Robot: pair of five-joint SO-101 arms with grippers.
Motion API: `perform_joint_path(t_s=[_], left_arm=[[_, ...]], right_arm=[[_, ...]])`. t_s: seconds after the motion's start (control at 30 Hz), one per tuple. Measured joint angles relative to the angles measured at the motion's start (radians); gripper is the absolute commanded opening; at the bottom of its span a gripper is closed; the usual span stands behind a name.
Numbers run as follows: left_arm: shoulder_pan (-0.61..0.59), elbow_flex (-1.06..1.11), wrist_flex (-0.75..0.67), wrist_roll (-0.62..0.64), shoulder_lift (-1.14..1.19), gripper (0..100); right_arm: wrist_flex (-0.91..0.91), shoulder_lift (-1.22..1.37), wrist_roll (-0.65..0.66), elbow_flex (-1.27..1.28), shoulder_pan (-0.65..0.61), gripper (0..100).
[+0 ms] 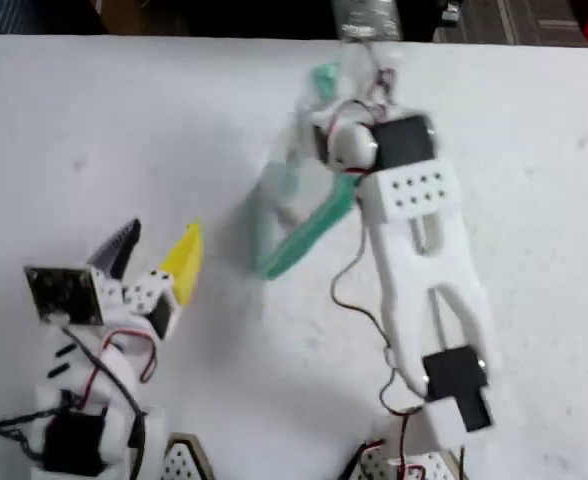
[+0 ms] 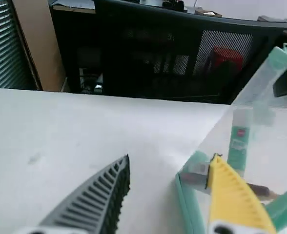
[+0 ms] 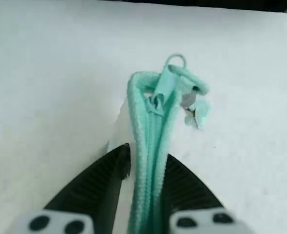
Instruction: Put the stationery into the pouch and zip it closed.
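The pouch (image 1: 292,210) is clear plastic with a teal zip edge and hangs tilted above the white table (image 1: 104,120). My right gripper (image 1: 332,185) is shut on its zip edge. In the right wrist view the black fingers (image 3: 104,180) clamp the teal zip band (image 3: 151,117), with the zip pull (image 3: 175,62) at the far end. My left gripper (image 1: 164,238) rests low at the front left, open, its grey and yellow fingers apart and holding nothing. From the left wrist view the pouch (image 2: 246,122) hangs just beyond the yellow finger (image 2: 231,195), with stationery (image 2: 238,146) inside.
The table's far edge (image 1: 174,38) runs along the back. Beyond it stand dark mesh furniture (image 2: 182,53) and a red object (image 2: 226,58). Loose red and black cables (image 1: 359,290) trail beside the right arm.
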Motion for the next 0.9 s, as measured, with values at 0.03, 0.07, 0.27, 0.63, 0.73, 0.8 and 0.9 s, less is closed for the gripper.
perform_joint_path(t_s=[0.03,0.07,0.27,0.63,0.73,0.8,0.9], left_arm=[[-0.002,0.006,-0.011,0.005,0.002,27],[-0.003,0.006,-0.018,0.005,-0.002,27],[-0.003,0.014,-0.029,0.005,-0.006,27],[-0.005,0.014,-0.029,0.012,-0.006,27],[-0.005,0.014,-0.029,0.012,-0.006,27],[-0.005,0.014,-0.029,0.012,-0.006,27],[-0.005,0.014,-0.029,0.012,-0.006,27]], right_arm=[[-0.029,-0.011,0.000,0.063,0.018,1.7],[-0.060,-0.014,0.000,0.129,0.034,1.7],[-0.293,-0.149,-0.040,0.525,0.133,1.6],[-0.776,-0.345,-0.051,1.151,0.104,1.6],[-0.809,-0.345,-0.037,1.152,0.104,1.7],[-0.812,-0.345,-0.018,1.152,0.104,1.8],[-0.818,-0.311,-0.006,1.135,0.104,6.8]])
